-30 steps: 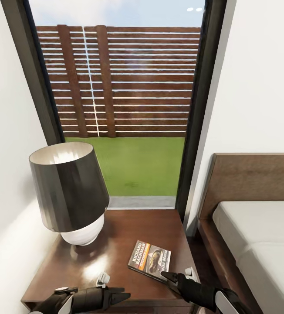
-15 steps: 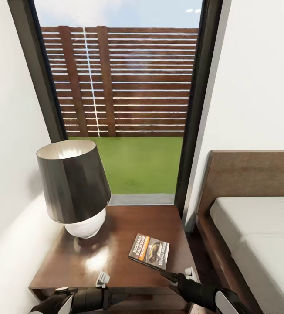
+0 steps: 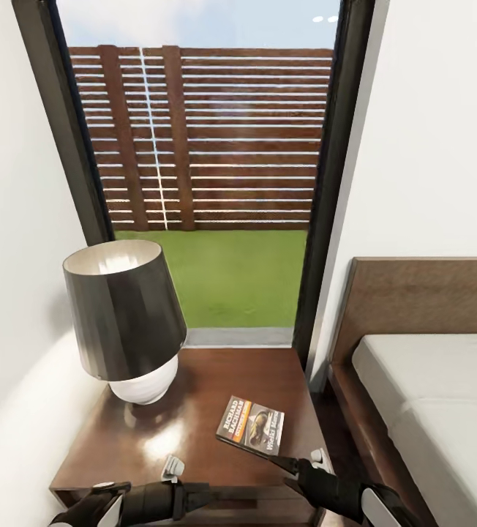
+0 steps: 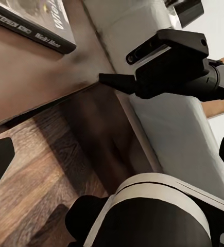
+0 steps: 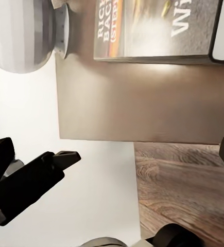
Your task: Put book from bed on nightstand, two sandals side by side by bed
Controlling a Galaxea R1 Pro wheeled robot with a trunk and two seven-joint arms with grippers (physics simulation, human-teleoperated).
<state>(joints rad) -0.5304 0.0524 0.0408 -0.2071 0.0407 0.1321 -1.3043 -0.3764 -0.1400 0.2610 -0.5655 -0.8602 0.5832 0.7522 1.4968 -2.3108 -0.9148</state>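
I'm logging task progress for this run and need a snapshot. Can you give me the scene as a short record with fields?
book: lies flat on the nightstand top, near its front right corner
nightstand: dark wood, between wall and bed
lamp: dark shade, white base, on the nightstand's rear left
bed: to the right, mattress bare
right gripper: just off the book's near edge, holding nothing
left gripper: at the nightstand's front edge
book step: appears done

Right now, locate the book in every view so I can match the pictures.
Head view: the book lies flat on the nightstand, near its front right part, right of the lamp.
Left wrist view: the book shows at a corner, cropped, on the wooden top.
Right wrist view: the book runs along the upper edge.
Shared landmark: the nightstand's front edge.
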